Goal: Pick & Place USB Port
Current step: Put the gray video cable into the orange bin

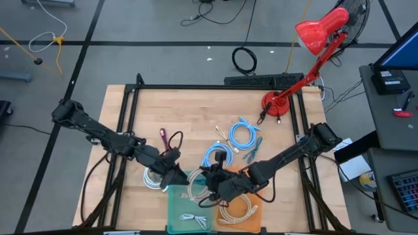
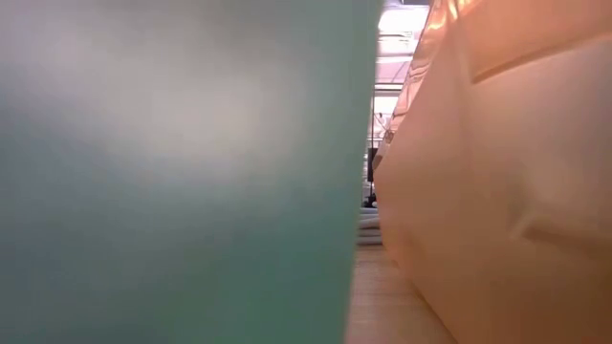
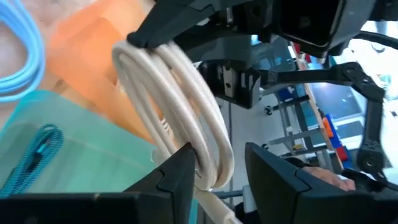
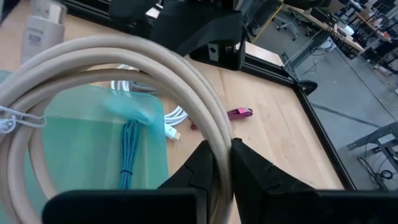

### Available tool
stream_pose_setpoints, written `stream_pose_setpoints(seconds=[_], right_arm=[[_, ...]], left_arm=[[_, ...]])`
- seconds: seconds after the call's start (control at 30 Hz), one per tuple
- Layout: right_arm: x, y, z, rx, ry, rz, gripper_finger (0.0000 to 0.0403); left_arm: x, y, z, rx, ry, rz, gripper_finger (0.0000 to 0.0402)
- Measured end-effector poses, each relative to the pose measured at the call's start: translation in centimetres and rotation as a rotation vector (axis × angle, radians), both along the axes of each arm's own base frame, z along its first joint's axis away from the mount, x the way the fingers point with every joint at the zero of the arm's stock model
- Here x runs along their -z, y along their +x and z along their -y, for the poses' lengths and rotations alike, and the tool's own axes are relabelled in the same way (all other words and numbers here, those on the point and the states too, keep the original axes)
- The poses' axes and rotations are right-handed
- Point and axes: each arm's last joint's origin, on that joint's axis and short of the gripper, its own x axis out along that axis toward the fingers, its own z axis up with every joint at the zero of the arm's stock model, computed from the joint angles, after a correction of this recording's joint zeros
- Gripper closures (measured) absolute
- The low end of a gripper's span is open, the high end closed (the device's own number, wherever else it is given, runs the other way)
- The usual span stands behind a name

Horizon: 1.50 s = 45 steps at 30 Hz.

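1. Right hand (image 4: 222, 163) is clamped on the beige cable coil (image 4: 124, 62), held above the seam between the teal bin (image 1: 185, 209) and orange bin (image 1: 247, 207), at 6 o'clock on the counter (image 1: 189, 111).
2. Left hand (image 3: 217, 171) has fingers apart, straddling the same coil.
3. Risk: two hands on one coil; a pull likely snags it or drags it off target.
4. Room: tight between both hands; open counter at 12 o'clock.

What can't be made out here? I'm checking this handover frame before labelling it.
- Low view: the green bin and orange bin block the table and both arms.
- High view: the beige cable coil is partly covered by the right gripper.
- Left wrist view: the coil's connector ends are cut off.
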Motion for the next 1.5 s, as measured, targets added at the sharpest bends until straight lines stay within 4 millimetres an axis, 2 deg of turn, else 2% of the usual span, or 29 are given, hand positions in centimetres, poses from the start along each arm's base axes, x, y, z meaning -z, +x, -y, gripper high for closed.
stream_pose_setpoints(seconds=[0.33,0.63,0.77,0.93,1.2,1.37,1.5], right_arm=[[0.4,0.8,1.2,0.061,0.020,0.015,0.0377],[0.7,1.0,1.6,0.051,0.046,-0.006,0.0377],[0.7,1.0,1.6,0.050,0.044,-0.010,0.0377],[0.8,1.0,1.6,0.049,0.045,-0.012,0.0371],[0.4,1.0,1.1,0.041,0.079,0.038,0.0299],[0.2,1.1,1.1,0.040,0.091,0.059,0.0290],[0.2,1.1,1.1,0.040,0.091,0.059,0.0295]], left_arm=[[0.9,0.2,-0.3,-0.036,0.021,-0.072,0.0215],[1.1,0.5,-1.2,-0.090,0.027,-0.093,0.0214],[1.7,0.3,-1.7,-0.112,0.040,-0.169,0.0253],[1.8,0.3,-1.7,-0.107,0.068,-0.175,0.0361],[2.7,-0.4,-1.6,-0.076,0.164,-0.241,0.0365],[3.1,-1.6,-0.9,-0.041,0.230,-0.305,0.0365],[2.0,-3.2,-0.5,-0.051,0.272,-0.274,0.0365]])
